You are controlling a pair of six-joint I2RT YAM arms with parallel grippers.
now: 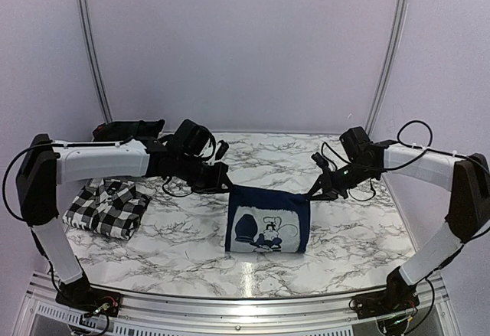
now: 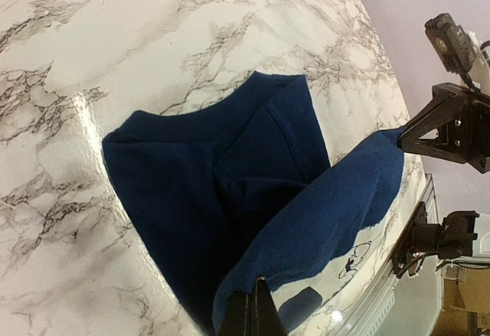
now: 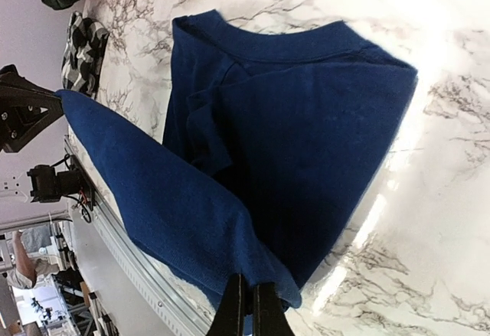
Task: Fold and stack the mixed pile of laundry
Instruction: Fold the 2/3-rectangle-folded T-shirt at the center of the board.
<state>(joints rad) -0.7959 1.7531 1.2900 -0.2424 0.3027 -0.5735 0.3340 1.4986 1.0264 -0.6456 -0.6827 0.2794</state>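
Note:
The navy blue T-shirt (image 1: 268,225) hangs as a taut sheet between both grippers, its white cartoon print facing the near edge. My left gripper (image 1: 226,187) is shut on its upper left corner and my right gripper (image 1: 312,194) on its upper right corner. In the left wrist view the shut fingertips (image 2: 256,299) pinch the raised edge, while the collar part of the T-shirt (image 2: 222,168) lies on the marble. The right wrist view shows the same: my right gripper (image 3: 249,296) pinches the lifted edge of the T-shirt (image 3: 314,114). The black-and-white check shirt (image 1: 107,207) lies folded at the left.
A dark green garment (image 1: 126,129) lies bunched at the back left corner of the marble table (image 1: 360,236). The metal rail (image 1: 245,305) runs along the near edge. Purple walls close in the back and sides.

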